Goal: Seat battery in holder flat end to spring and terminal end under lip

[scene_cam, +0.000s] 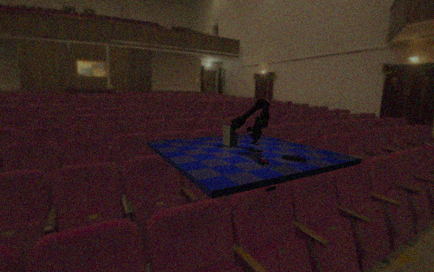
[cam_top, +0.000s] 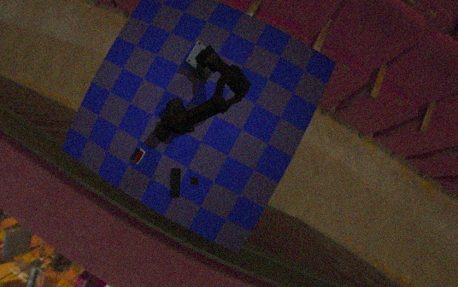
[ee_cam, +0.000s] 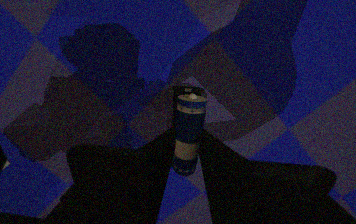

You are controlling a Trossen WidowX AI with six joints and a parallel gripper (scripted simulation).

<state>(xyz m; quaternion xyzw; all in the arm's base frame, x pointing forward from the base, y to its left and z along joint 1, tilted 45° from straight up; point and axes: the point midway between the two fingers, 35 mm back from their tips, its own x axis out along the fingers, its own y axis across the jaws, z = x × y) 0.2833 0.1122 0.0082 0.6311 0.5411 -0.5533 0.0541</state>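
Wrist view: batt (ee_cam: 190, 125) is in the gripper (cam_top: 164, 136) (scene_cam: 255, 140) (ee_cam: 187, 131), a finger each side of the barrel. Fingers mostly closed, only a narrow gap, w/ the batt filling it. Small pale nub at the far end, prob. the terminal; near end looks flat.

Top view: gripper is over the mat (cam_top: 220, 136) (scene_cam: 219, 173), near the red-and-white pc (cam_top: 138, 155) (scene_cam: 263, 161). Long dark block (cam_top: 175, 183) (scene_cam: 295, 159) stands apart, prob. the holder; spring & lip too dark to make out. Small dark sq. (cam_top: 194, 181) beside it, use unknown.

Handling (my est.): batt rigid, fairly light but dense for size, smooth wrap, so may roll or twist if pads are off-centre. Won't squash in normal use; wrap & terminal could get scuffed. Best hold: mid-barrel, pads square on opp. sides, both ends free for spring & lip. Light, firm squeeze. At the holder: flat end to spring first, ease back, lower terminal under lip; no forcing, no hard push down.

Labels: dk blue wrap, pale band toward near end, another pale ring near terminal. No brand, size or polarity mark legible; too dim & grainy. None readable on block either.
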